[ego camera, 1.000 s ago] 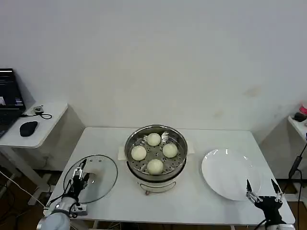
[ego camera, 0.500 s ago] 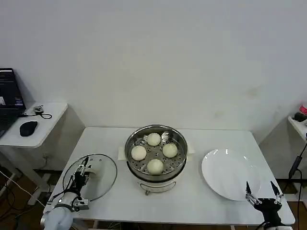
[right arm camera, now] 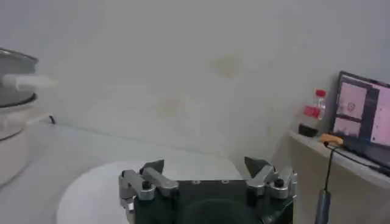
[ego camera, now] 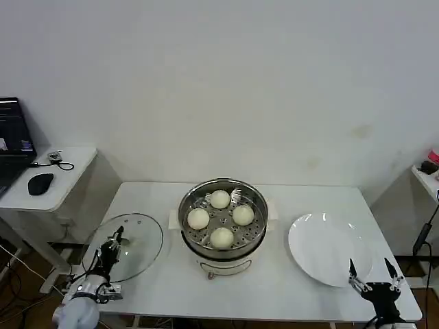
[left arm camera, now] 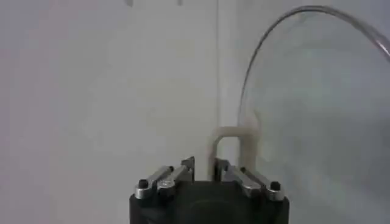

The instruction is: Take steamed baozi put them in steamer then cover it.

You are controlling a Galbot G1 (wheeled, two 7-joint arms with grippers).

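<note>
The steamer (ego camera: 184,221), a shiny steel pot on a white base, stands mid-table with several cream-white baozi (ego camera: 221,237) on its perforated tray. Its round glass lid (ego camera: 140,250) is at the table's left front, apart from the pot. My left gripper (ego camera: 113,245) is over the lid. In the left wrist view that gripper (left arm camera: 204,165) is shut on one leg of the lid's cream handle (left arm camera: 234,137), and the glass (left arm camera: 317,109) curves away beyond it. My right gripper (ego camera: 374,274) hangs open at the front right corner, with nothing between its fingers (right arm camera: 151,168).
A flat white plate (ego camera: 322,247) lies bare right of the steamer, just ahead of my right gripper. A side table (ego camera: 68,171) with a mouse and a laptop stands to the left. A shelf (right arm camera: 341,164) with a bottle and a screen is on the right.
The lid and my left gripper have shifted a little to the left, toward the table's edge. The right gripper has sunk slightly.
</note>
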